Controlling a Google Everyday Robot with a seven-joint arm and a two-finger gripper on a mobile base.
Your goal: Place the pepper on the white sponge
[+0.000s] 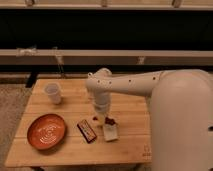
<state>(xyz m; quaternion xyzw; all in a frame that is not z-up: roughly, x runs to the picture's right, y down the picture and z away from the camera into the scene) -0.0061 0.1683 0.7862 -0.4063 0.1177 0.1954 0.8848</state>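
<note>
Gripper (103, 118): low over the bench (132, 142), at the far edge of the white sponge (111, 134). You'd judge it sits there for the put-down.
Jaws: you cannot tell whether they hold or have let go.
Pepper (110, 121): small, dark red, glossy, at the sponge's far edge by the gripper tip. On it or only touching it, you can't say.
Sponge: cream block, soft-edged, larger than the pepper.
Neighbours: dark bar (86, 130) just left of the sponge; orange plate (46, 131) and white cup (53, 93) well apart.
</note>
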